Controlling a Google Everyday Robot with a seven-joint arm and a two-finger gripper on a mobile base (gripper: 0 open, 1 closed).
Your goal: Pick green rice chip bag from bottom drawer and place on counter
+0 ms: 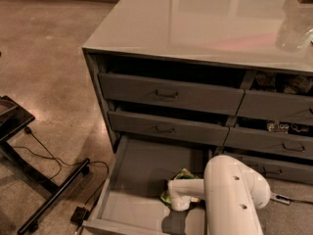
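The bottom drawer (pixel 132 180) of the left stack is pulled out, showing its flat grey floor. The green rice chip bag (pixel 183 174) lies at the drawer's right side, mostly covered by my arm. My gripper (pixel 179 202) hangs from the white arm (pixel 234 195) and points down into the drawer, right at the bag's near edge. I cannot see whether it touches the bag. The counter (pixel 205 18) is the glossy grey top of the cabinet above.
Two closed grey drawers with bar handles (pixel 166 93) sit above the open one. The right stack's drawers (pixel 279 111) show small items behind them. A clear object (pixel 293 31) stands at the counter's right. A black stand with cables (pixel 34 170) is on the floor at left.
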